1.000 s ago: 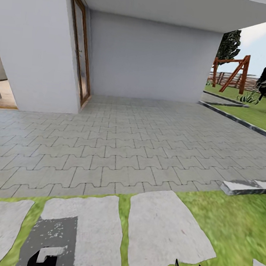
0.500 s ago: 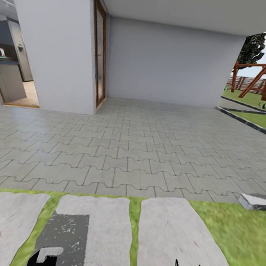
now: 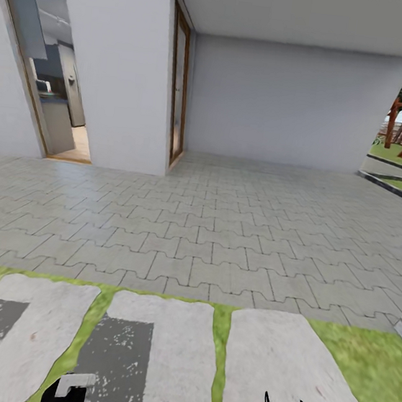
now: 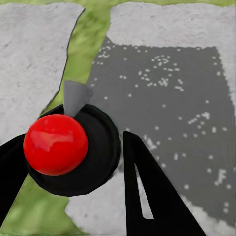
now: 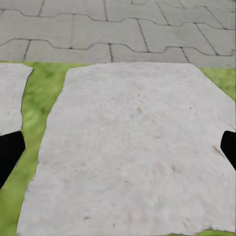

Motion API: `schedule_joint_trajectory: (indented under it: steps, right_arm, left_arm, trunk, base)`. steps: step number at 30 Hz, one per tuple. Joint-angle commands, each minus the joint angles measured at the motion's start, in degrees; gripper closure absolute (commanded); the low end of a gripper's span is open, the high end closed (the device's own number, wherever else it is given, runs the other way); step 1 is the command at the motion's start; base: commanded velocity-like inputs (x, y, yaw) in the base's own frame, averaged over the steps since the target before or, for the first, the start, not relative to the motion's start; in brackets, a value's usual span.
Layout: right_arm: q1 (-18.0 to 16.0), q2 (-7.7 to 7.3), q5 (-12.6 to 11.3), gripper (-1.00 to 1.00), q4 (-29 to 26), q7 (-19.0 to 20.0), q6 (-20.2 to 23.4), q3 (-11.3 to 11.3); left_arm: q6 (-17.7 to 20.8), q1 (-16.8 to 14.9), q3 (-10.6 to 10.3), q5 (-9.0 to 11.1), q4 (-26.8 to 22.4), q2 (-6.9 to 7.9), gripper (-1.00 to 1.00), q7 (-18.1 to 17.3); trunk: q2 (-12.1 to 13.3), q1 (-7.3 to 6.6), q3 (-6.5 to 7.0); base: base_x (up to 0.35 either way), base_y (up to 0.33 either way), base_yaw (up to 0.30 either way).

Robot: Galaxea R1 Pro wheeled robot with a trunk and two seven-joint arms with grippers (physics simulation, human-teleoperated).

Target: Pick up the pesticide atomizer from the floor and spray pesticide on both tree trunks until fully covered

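Two black grippers low over pale stone slabs (image 3: 270, 365) set in green grass turf (image 3: 357, 362): left gripper (image 4: 73, 162) clamped on black pesticide atomizer (image 4: 86, 150) (red ball on top), right gripper (image 5: 118, 147) spread wide, empty. Grey interlocking paving (image 3: 223, 228), white house wall (image 3: 110, 66) ahead.

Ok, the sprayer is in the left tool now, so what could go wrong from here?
The atomizer sits off-centre in the left tool, close against both fingers, so a jolt over the stepping stones and grass might shake it loose. The head view faces the house wall and an open doorway rather than the trees, so driving straight on would likely take you towards the house.
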Motion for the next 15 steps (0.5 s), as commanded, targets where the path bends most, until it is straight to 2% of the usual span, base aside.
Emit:
schedule_joint_trajectory:
  steps: [1,10,15]
  right_arm:
    - [0.0,0.01,0.1,-1.0,0.0,0.1,-0.2,-0.2]
    - [0.0,0.01,0.1,-1.0,0.0,0.1,-0.2,-0.2]
    - [0.0,0.01,0.1,-1.0,0.0,0.1,-0.2,-0.2]
  left_arm:
    - [-0.2,-0.1,0.2,-0.1,0.1,-0.03,1.0,0.0]
    - [-0.2,-0.1,0.2,-0.1,0.1,-0.03,1.0,0.0]
    - [-0.2,-0.1,0.2,-0.1,0.1,-0.03,1.0,0.1]
  trunk:
    - [0.0,-0.01,-0.01]
    - [0.0,-0.01,0.3]
    - [0.0,-0.01,0.38]
  base:
    - [0.0,0.0,0.257]
    - [0.0,0.006,0.262]
    - [0.0,0.213,0.273]
